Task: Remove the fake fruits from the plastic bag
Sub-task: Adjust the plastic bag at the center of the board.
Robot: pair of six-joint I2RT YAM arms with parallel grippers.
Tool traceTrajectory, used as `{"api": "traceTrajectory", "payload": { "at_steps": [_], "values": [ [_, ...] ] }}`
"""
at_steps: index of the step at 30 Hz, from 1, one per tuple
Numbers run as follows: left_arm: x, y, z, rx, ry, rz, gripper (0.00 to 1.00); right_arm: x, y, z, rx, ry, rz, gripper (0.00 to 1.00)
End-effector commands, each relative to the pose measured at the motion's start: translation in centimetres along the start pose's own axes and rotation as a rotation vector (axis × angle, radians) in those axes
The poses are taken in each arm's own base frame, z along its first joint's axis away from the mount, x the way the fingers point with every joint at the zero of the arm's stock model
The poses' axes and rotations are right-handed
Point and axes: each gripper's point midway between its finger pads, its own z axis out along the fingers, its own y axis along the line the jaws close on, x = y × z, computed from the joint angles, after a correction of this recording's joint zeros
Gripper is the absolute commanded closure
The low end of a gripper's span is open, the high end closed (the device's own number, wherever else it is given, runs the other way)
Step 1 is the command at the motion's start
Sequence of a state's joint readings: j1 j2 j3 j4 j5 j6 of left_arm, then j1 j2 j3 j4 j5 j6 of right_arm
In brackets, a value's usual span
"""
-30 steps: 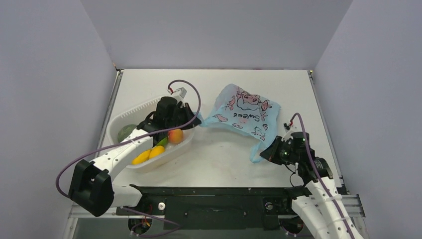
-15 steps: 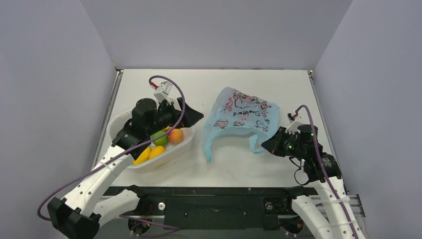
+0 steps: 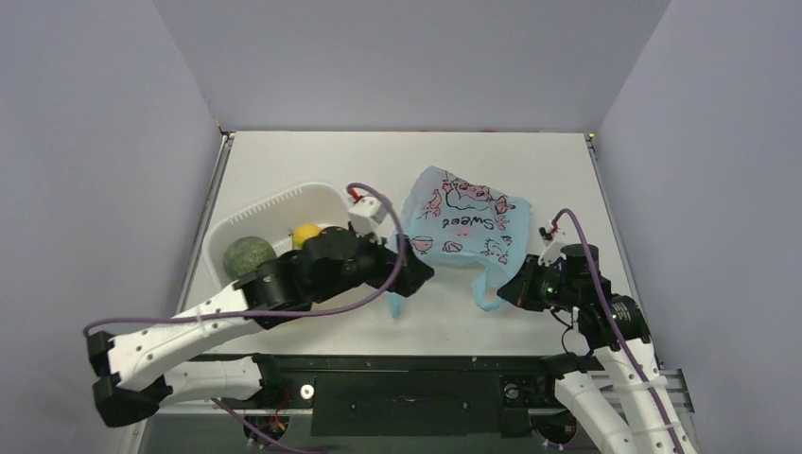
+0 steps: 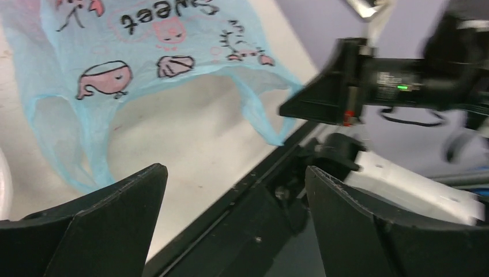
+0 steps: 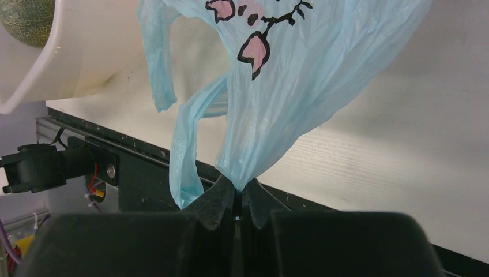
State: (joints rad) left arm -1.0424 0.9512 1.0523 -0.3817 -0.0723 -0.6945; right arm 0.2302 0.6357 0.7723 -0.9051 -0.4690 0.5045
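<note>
tub (image 3: 274,200): white, at the bag's 9 o'clock, holding a melon (image 3: 249,253) and a yellow piece (image 3: 305,234).
left gripper (image 4: 233,173): jaws wide, nothing between them, over the bench (image 3: 312,161) at the bag's 7 o'clock, near a loose handle loop (image 4: 75,144).
plastic bag (image 3: 463,222): mid-bench; thin, soft, light, slippery (likely tears if yanked), so take it by a loop or bunched film.
fake fruits: none visible in the bag; it looks flat.
right gripper (image 5: 237,199): at 4 o'clock, pinched on bunched bag film.

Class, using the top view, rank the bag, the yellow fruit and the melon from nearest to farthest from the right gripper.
1. The bag, pinched in the right gripper itself.
2. The yellow fruit, in the tub, far to the left.
3. The melon, at the tub's left end, farthest.
</note>
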Motion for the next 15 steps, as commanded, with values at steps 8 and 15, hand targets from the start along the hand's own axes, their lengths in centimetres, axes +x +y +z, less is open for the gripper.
{"api": "traceTrajectory", "payload": {
  "at_steps": [8,15],
  "values": [
    [3.8,10.3,8.0,-0.654,0.038,0.369,0.1,1.0,-1.5,-1.2,0.075,-0.037,0.006,1.0],
    [8.4,13.8,11.9,-0.715,0.158,0.43,0.06,1.1,-1.7,-1.1,0.085,-0.034,-0.001,1.0]
  ]
}}
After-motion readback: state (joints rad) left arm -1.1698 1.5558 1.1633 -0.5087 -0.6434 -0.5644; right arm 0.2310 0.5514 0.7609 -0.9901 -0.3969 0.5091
